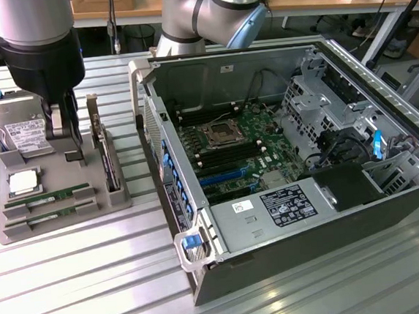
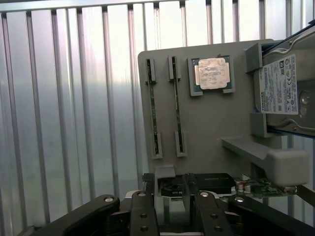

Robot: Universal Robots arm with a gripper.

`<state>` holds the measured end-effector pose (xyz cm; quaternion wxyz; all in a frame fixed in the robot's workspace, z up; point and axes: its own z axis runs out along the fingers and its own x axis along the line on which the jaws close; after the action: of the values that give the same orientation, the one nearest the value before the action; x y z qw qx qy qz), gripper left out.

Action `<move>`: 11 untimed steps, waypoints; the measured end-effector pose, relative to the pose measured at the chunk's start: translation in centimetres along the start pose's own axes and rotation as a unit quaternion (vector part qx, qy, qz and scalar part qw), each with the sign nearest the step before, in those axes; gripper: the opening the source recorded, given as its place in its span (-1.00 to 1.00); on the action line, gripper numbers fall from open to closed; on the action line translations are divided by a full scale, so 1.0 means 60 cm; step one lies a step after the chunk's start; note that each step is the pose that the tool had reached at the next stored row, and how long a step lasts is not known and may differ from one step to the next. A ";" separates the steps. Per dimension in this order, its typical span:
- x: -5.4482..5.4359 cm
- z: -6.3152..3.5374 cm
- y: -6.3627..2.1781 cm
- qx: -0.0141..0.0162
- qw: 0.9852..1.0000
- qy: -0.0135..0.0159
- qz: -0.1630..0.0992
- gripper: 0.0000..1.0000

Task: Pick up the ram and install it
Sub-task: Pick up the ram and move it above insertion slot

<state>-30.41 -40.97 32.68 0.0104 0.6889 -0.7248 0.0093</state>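
At the exterior view's left, the gripper [image 1: 67, 140], fingers spread and empty, hangs over the grey tray [image 1: 25, 226], whose slots toward the frame's lower left hold the ram [image 1: 48, 195] untouched: pick-up not yet begun, likely calling for those fingers to straddle one stick's thin edge.

Ext cam high, oblique, wide; wrist cam close, straight down; shared: parts tray [image 1: 61, 223] [image 2: 211, 118].

You'll find the tray [image 1: 57, 178] on the counter [image 1: 96, 284], to the exterior view's left of the computer case [image 1: 413, 132]. In the tray, two ram sticks [image 1: 48, 196] lie nearest the camera, the processor [image 1: 23, 183] behind them, the hard drive [image 1: 20, 133] rearmost, and the expansion card [image 1: 106, 155] upright alongside.
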 end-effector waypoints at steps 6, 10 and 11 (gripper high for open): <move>0.000 0.005 0.000 0.000 1.000 0.000 0.000 -0.28; 0.000 0.009 0.000 0.000 1.000 0.000 0.000 -0.28; 0.000 0.010 0.000 0.000 1.000 0.000 0.000 -0.28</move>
<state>-30.41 -40.98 32.09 0.0105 0.6889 -0.7247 0.0093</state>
